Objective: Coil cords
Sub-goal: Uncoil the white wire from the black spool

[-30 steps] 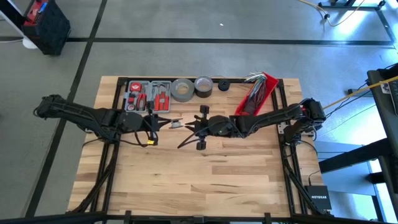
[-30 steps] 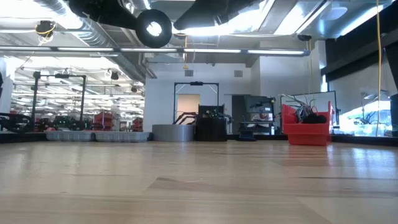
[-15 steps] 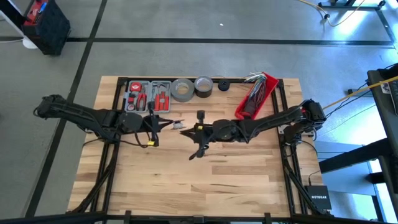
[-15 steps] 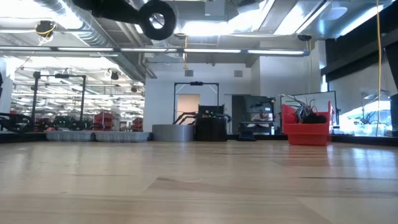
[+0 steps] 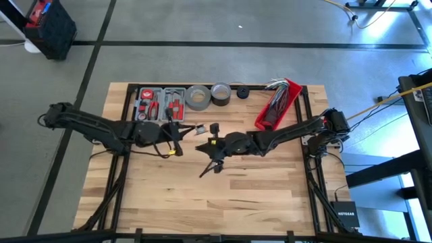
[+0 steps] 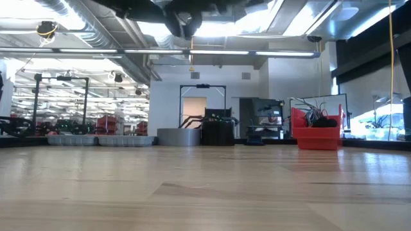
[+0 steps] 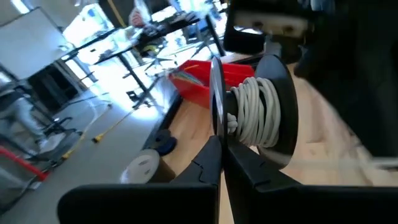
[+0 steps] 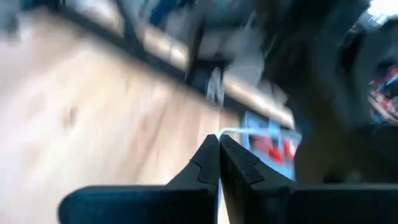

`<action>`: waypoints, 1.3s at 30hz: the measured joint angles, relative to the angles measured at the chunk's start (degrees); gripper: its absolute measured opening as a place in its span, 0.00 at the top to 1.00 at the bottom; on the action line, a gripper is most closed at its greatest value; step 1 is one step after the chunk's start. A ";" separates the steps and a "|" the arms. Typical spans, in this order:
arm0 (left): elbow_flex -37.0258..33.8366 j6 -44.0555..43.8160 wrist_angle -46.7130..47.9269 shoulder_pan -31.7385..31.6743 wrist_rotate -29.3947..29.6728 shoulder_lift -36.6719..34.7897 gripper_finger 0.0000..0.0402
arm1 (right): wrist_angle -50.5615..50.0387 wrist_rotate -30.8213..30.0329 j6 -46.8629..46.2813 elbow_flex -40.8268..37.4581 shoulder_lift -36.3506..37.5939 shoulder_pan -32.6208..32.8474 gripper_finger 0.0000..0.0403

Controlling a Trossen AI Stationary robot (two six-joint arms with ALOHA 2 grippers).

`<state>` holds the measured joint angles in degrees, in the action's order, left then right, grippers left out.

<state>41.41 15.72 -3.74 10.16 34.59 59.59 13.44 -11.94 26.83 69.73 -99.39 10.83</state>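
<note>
The left arm is reaching in from the table's left edge to the middle. The left gripper (image 7: 219, 138) is pressing its fingers together on the thin rim of a black spool (image 7: 280, 81). The right arm is coming from the right edge and meeting it there. The wooden table (image 5: 223, 202) is showing wide bare wood in front of both arms, while the back edge is crowded, from left to right, with a tool case (image 5: 158, 102), a grey tape roll (image 5: 198, 96), a dark tape roll (image 5: 221, 92), a small black puck (image 5: 242, 93) and a red bin (image 5: 277, 103).

Only the left wrist view is showing the white cord (image 7: 258, 118) lying in turns around the spool. Only the right wrist view is showing the right gripper (image 8: 217, 140) with fingers together, a thin piece of white cord seeming to run out from the tips, though that picture is blurred. The low view is catching the dark underside of the left arm and gripper with the spool high above the table.

Compared with one second ago, the left gripper is standing farther to the right, the right gripper's fingers have closed, and the spool in the low view is sitting farther right and higher.
</note>
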 joint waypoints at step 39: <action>-0.02 -7.92 17.69 0.05 17.31 -9.75 1.00 | -42.86 -23.98 -11.99 9.25 0.87 2.70 0.98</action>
<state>41.39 7.79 13.96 10.22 51.90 49.84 -29.41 -35.92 14.84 78.98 -98.52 13.53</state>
